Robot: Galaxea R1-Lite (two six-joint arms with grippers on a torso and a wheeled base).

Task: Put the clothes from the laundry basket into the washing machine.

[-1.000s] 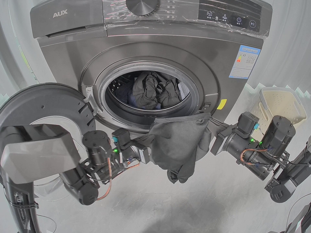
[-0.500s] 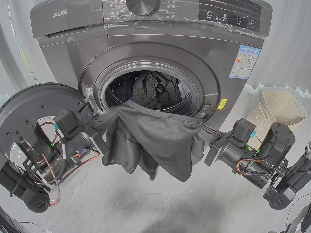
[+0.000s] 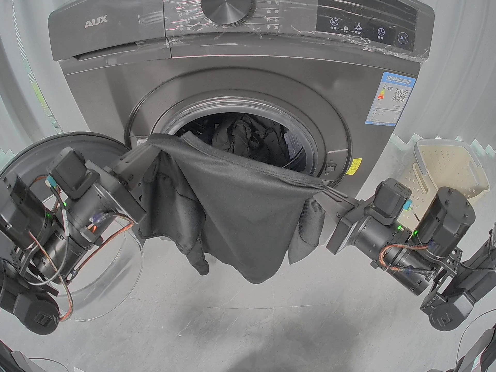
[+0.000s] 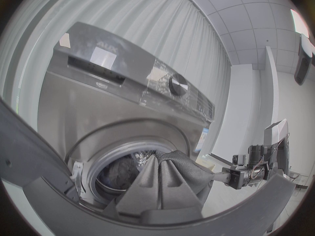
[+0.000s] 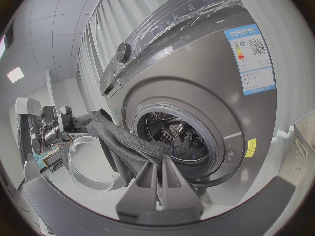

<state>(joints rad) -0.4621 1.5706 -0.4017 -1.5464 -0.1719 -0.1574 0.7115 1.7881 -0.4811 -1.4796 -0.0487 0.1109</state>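
- The left gripper (image 3: 147, 148) is closed tight on one upper corner of a dark grey garment (image 3: 237, 207), with its fingers pinching the fabric's edge.
- The right gripper (image 3: 323, 189) is clamped on the opposite corner, lower than the left one.
- The garment is stretched between the two grippers and hangs in folds in front of the lower part of the washing machine (image 3: 248, 73) opening, clear of the floor.
- The round door (image 3: 88, 141) stands swung open on the robot's left, behind the left arm.
- More dark clothes (image 3: 248, 135) lie piled inside the drum.
- A cream laundry basket (image 3: 449, 166) sits on the floor to the right of the machine.
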